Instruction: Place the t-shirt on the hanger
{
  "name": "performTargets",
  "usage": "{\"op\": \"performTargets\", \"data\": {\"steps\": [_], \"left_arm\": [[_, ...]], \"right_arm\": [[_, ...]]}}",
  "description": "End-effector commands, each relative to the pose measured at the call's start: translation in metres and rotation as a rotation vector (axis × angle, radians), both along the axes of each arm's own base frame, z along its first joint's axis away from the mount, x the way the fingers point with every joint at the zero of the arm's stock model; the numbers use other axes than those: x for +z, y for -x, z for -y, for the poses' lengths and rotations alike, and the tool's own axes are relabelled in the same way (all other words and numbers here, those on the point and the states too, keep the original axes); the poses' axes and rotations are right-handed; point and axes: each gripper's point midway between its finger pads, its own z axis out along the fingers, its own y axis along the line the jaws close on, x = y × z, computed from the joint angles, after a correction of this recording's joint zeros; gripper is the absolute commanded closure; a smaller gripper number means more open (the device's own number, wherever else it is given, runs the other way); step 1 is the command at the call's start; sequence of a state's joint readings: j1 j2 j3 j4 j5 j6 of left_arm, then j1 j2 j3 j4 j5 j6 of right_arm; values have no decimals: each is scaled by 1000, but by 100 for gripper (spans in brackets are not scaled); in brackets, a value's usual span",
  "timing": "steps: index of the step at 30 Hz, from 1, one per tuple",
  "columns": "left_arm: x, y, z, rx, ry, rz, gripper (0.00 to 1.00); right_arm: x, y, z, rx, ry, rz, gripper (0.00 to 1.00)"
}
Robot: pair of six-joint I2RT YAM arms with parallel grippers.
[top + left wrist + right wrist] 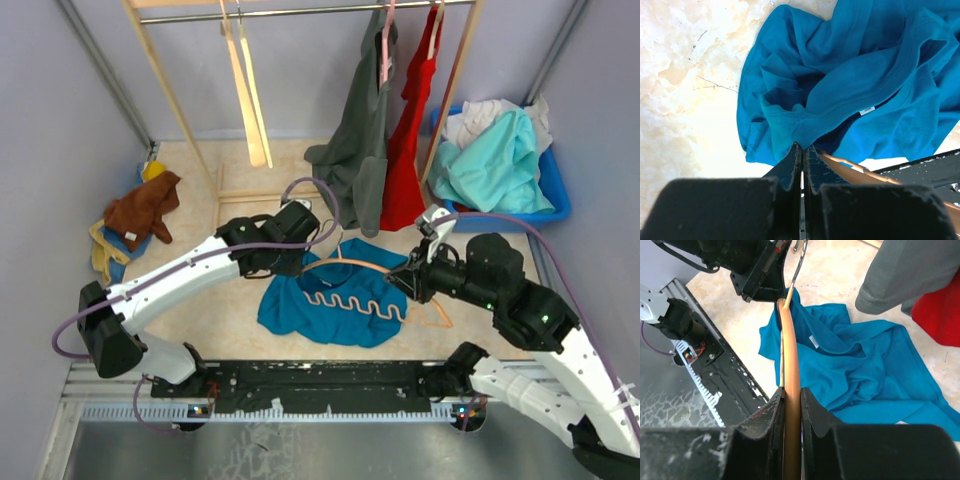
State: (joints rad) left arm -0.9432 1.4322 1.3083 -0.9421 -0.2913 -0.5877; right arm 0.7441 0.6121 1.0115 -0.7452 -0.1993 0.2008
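Note:
The teal-blue t-shirt (330, 315) lies crumpled on the floor between the arms. The orange hanger (356, 304) lies over it, wavy bar towards the near side. My left gripper (299, 264) is at the shirt's far left edge, shut on the ribbed collar edge of the t-shirt (840, 85); a piece of the hanger (860, 170) shows just beside its fingers. My right gripper (400, 280) is shut on the upper arm of the hanger (790, 340), held above the t-shirt (855, 365). The silver hook (800, 260) points towards the left gripper.
A wooden rack (185, 120) stands at the back with cream hangers (248, 100), a grey shirt (360, 150) and a red garment (408, 140). A blue bin (555, 190) of clothes is at the back right. A cloth pile (135, 220) lies left. A black rail (320, 380) runs along the near edge.

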Motion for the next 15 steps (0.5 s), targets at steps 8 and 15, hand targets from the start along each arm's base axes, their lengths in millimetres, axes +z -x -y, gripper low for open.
{"op": "performTargets", "data": {"steps": [8,15], "left_arm": [[-12,15,-3,-18,-16,-41,100],[-4,15,3,-42,11,-35,99]], "right_arm": [[95,-9,10,-63,-174,253,100],[83,-9,14,-84,-176,249,100]]}}
